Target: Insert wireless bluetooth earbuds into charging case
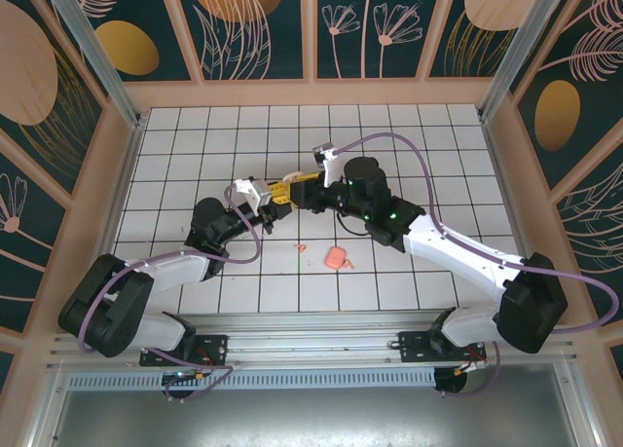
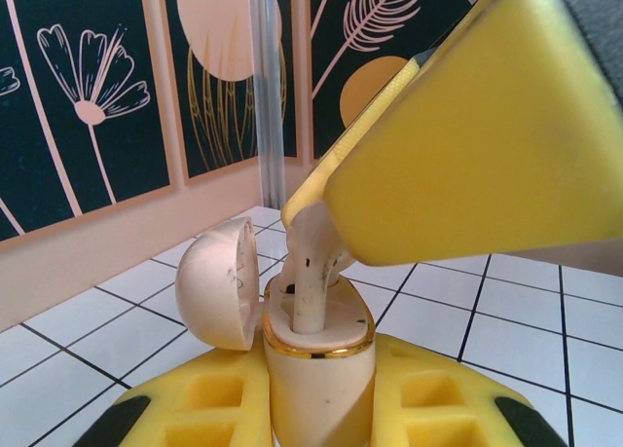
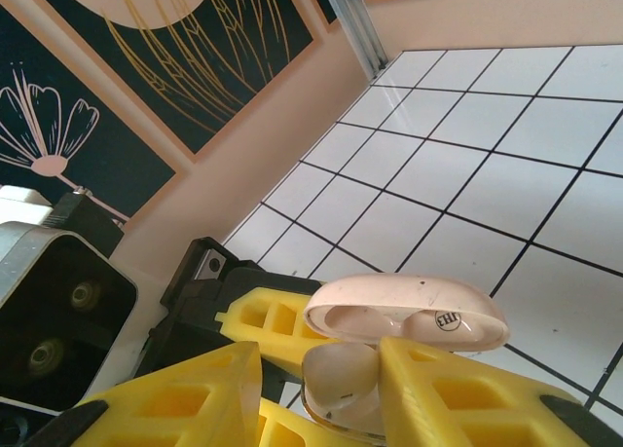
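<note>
The cream charging case (image 2: 319, 369) with a gold rim stands upright between the yellow fingers of my left gripper (image 2: 319, 393), which is shut on it. Its lid (image 2: 219, 283) hangs open to the left. One pale earbud (image 2: 311, 272) has its stem down in a slot of the case. My right gripper (image 3: 321, 364) is part open around that earbud's head (image 3: 343, 377), just in front of the open lid (image 3: 409, 311). Both grippers meet above the table's middle, the left gripper (image 1: 265, 200) beside the right gripper (image 1: 292, 190). A small peach-pink piece (image 1: 338, 258) lies on the tiles.
A tiny red-orange speck (image 1: 301, 245) lies on the white tiled floor (image 1: 428, 155), left of the peach-pink piece. Patterned walls (image 1: 253, 28) enclose the table on three sides. The right arm's cable (image 1: 428, 189) loops over the tiles behind the grippers.
</note>
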Robot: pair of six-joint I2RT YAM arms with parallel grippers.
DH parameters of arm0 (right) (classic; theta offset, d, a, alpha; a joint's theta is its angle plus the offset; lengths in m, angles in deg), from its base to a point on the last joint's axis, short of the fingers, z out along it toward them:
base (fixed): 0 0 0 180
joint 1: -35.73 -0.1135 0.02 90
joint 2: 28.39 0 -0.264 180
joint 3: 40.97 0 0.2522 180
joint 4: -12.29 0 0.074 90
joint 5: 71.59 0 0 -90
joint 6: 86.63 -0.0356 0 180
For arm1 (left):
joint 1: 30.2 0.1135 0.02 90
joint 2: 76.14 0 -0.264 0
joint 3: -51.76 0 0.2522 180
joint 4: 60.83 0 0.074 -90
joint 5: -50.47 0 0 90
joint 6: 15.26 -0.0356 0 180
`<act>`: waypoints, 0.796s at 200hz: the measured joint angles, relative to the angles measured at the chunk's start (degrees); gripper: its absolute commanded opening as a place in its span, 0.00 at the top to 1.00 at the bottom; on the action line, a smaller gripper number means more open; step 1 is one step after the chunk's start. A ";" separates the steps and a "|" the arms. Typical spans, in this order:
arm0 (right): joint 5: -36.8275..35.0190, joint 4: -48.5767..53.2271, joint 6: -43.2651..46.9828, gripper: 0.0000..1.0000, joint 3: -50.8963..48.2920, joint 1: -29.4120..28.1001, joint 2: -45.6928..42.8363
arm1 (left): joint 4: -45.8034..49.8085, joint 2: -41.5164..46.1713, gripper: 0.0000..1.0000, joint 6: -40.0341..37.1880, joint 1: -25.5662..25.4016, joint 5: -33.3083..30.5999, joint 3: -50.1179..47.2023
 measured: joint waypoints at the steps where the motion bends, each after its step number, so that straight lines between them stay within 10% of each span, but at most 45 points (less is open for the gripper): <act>1: 0.00 0.02 0.00 0.61 0.00 0.00 0.00 | 0.00 0.00 0.93 0.02 0.00 0.00 0.00; 159: 0.04 2.12 0.13 0.56 1.49 -0.04 0.02 | -0.09 0.11 0.93 0.94 0.00 0.00 0.00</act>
